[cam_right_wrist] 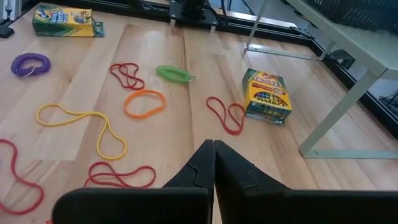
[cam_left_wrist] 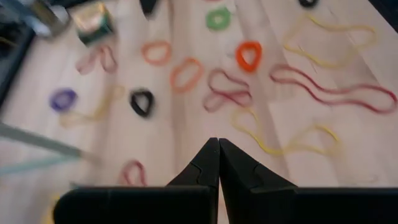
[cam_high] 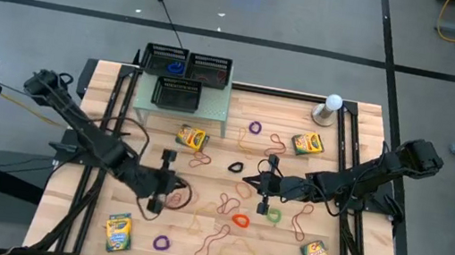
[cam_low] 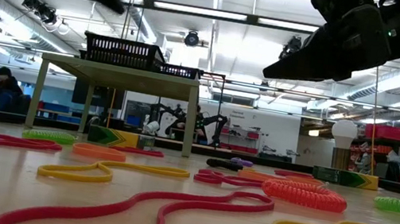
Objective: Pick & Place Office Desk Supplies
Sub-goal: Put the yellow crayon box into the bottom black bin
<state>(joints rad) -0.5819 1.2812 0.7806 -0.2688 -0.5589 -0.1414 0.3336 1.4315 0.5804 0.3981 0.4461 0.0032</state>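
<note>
Both grippers hung above the middle of the wooden tabletop (cam_high: 357,165) with their jaws pressed shut and nothing between them, so no item was yet in hand. The left gripper (cam_high: 167,182) hovered over the near-left part of the scattered loops, and the right gripper (cam_high: 262,183) faced it from the other side, just beside a green band (cam_high: 273,214) and an orange band (cam_high: 241,220). The rubber bands (cam_right_wrist: 144,102) lay loose and flat across the centre of the board, tan, red, orange, green, purple and black, none stacked or sorted. Four crayon boxes (cam_right_wrist: 266,96) sat apart from one another: one near the small green stand (cam_high: 213,103), one far right near the white ball-topped stand (cam_high: 331,109), and two at the near corners. The black mesh trays (cam_high: 187,65) on the green stand seemed the likely destination, being raised and grouped; that was a judgement only. The closed jaws would need to open before any pick.
</note>
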